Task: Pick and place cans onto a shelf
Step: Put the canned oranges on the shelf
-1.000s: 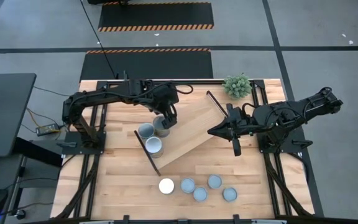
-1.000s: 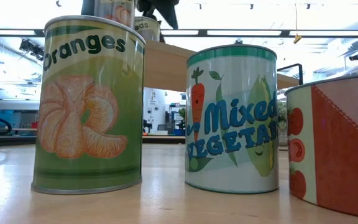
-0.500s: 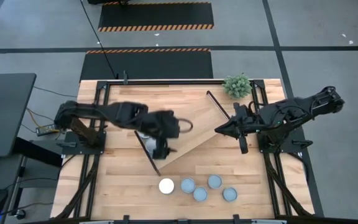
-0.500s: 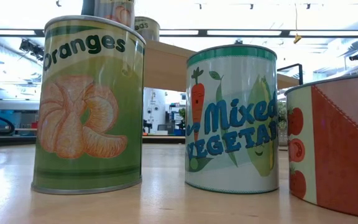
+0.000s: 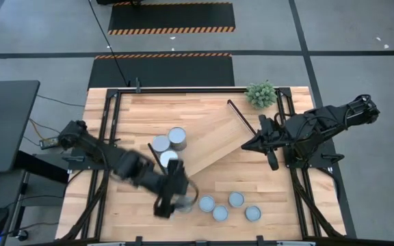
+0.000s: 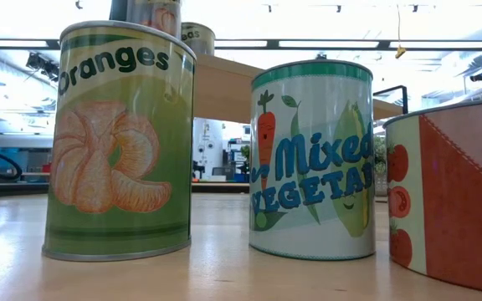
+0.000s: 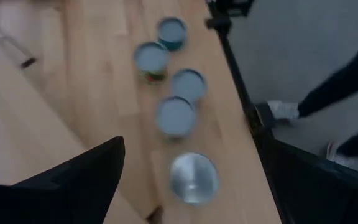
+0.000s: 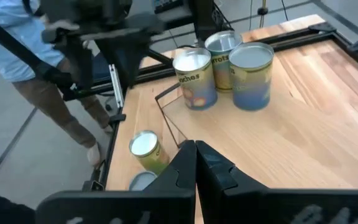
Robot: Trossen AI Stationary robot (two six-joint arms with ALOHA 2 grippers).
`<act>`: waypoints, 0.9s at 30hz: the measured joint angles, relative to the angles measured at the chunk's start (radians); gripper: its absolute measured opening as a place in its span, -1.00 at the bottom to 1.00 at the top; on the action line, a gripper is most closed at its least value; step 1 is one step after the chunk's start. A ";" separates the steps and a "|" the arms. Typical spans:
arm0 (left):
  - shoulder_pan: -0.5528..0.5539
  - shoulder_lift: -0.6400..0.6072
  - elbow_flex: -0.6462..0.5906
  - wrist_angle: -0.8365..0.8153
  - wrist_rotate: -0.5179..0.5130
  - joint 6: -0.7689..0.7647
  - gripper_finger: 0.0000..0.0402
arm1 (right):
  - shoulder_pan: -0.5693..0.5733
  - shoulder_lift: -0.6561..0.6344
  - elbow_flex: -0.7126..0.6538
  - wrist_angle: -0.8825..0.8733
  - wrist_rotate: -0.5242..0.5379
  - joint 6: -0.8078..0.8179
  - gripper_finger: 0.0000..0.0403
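The shelf (image 5: 211, 140) is a light-wood plank lying slantwise across the table's middle. Three cans (image 5: 169, 146) stand upright on its left end and also show in the right wrist view (image 8: 224, 62). Several more cans (image 5: 228, 206) stand in a loose row by the table's near edge. My left gripper (image 5: 173, 200) hangs open above the leftmost one, a silvery-topped can (image 7: 193, 178), which shows between its spread fingers, untouched. My right gripper (image 5: 269, 149) is shut and holds nothing, at the shelf's right end.
A small green plant (image 5: 260, 93) stands at the far right of the table. In the low view the Oranges can (image 6: 120, 138) and the Mixed Vegetables can (image 6: 312, 159) stand close up. A person's legs (image 7: 347, 93) show beside the table's near edge.
My left gripper has swung from the cans on the shelf's left end toward the table's near edge, rolling as it went, and now hangs over the row of cans there, still open. My right gripper has drawn back a little toward the right edge.
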 joint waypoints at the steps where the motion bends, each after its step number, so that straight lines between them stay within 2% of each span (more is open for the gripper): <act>1: -0.026 0.010 0.000 -0.002 -0.020 0.000 0.92 | 0.000 0.002 0.000 -0.001 0.000 -0.004 -0.97; 10: -0.180 0.102 0.000 -0.009 -0.154 -0.050 0.92 | 0.025 0.067 0.000 0.018 -0.016 0.080 -0.96; 20: -0.280 0.162 -0.022 -0.088 -0.165 -0.298 0.92 | 0.142 0.245 0.000 0.218 0.063 0.211 -0.98; 27: -0.296 0.254 -0.022 -0.106 -0.195 -0.312 0.92 | 0.218 0.346 0.000 0.316 0.118 0.318 -0.98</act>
